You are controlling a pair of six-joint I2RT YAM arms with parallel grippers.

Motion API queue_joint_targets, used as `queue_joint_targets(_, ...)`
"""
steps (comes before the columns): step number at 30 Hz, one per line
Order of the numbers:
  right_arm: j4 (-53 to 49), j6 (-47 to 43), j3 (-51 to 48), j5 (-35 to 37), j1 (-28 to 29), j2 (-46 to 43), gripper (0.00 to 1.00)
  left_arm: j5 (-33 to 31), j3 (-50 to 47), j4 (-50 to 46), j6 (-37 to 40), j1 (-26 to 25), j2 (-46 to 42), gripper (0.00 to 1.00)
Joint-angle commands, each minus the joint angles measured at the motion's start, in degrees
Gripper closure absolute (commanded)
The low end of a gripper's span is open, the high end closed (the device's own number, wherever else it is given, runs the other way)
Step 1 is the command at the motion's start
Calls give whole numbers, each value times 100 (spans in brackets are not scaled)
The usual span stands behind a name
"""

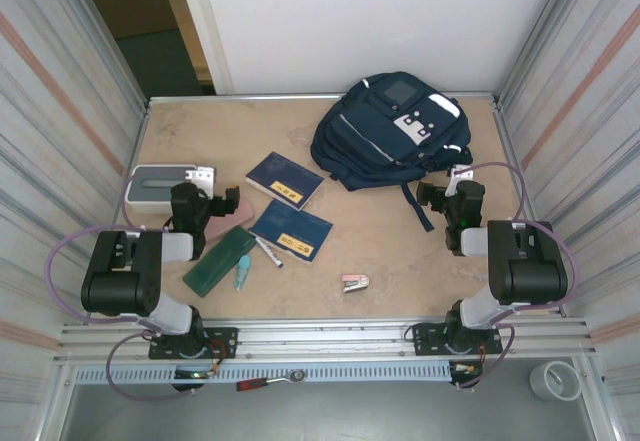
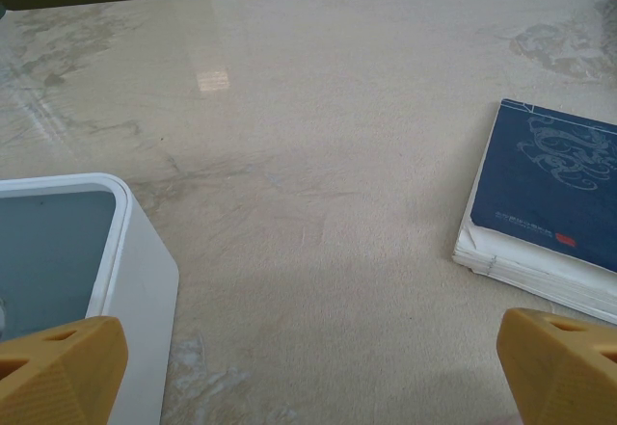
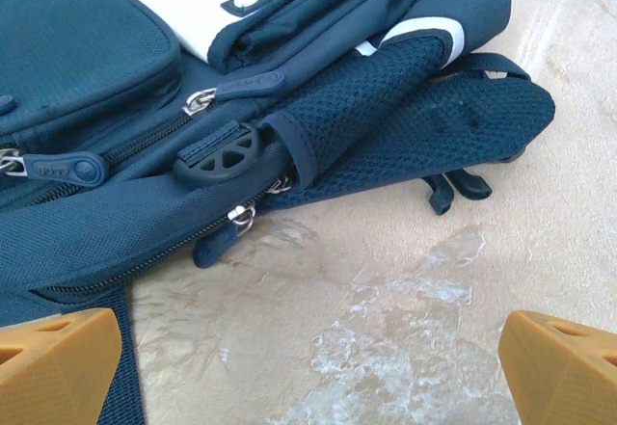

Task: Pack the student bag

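Note:
The student bag (image 1: 392,133), a navy backpack with white stripes and a white patch, lies flat at the back right of the table. In the right wrist view the student bag (image 3: 116,213) has its zips closed, and a metal zip pull (image 3: 240,218) lies near its lower edge. My right gripper (image 1: 458,183) hovers just off the bag's near right side. That gripper (image 3: 308,372) is open over bare table, with nothing between its fingers. My left gripper (image 1: 203,183) is at the left, and in its own wrist view the left gripper (image 2: 313,377) is open and empty.
A grey-white box (image 1: 158,183) sits at the far left, with its corner (image 2: 135,280) beside my left fingers. Two navy notebooks (image 1: 285,179) (image 1: 291,230), a green pencil case (image 1: 220,259), a pen (image 1: 268,252), a teal tube (image 1: 242,273) and a pink stapler (image 1: 355,282) lie mid-table. Striped curtains close both sides.

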Motion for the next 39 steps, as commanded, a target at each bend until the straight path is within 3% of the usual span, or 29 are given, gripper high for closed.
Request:
queue_joint_targets(1, -42, -29, 102, -19, -53, -27, 1, 83, 75, 18, 1, 45, 20, 1)
queue_joint_targets(13, -28, -35, 85, -21, -53, -48, 1, 301, 49, 68, -82, 159, -4, 1)
queue_joint_targets(15, -231, 7, 168, 343, 42, -168, 1, 122, 48, -20, -151, 150, -174, 1)
queue_joint_targets(17, -846, 36, 374, 972, 216, -507, 1, -160, 88, -595, -308, 150, -680, 1)
queue_joint_targets(19, -1971, 273, 754, 1448, 293, -939, 1, -724, 425, -2037, -883, 159, -1371, 1)
queue_joint_targets(22, -2691, 989, 911, 1831, 272, -1508, 1, -1269, 854, -3726, -1946, 176, -2078, 1)
queue_joint_targets(24, -3493, 1546, 1210, 1920, 208, -1866, 1, -1051, 1105, -4652, -2568, 222, -2434, 1)
queue_joint_targets(26, -4552, 2056, 1681, 1985, 176, -2092, 1, -234, 1218, -5014, -2703, 220, -2744, 1)
queue_joint_targets(29, -5421, 2288, 2167, 1536, 200, -2290, 1, 890, 1288, -5299, -3146, 128, -3176, 1)
queue_joint_targets(31, -5687, 2367, 2328, 973, 241, -2376, 1, 1196, 1301, -5402, -3453, -155, -3444, 1)
queue_joint_targets(34, -6137, 2430, 2648, 236, 351, -2368, 1, 1070, 1416, -5742, -3704, -843, -3648, 1)
queue_joint_targets(39, -6977, 2237, 3402, -468, 437, -1740, 1, 267, 2145, -6777, -3464, -1904, -3357, 1)
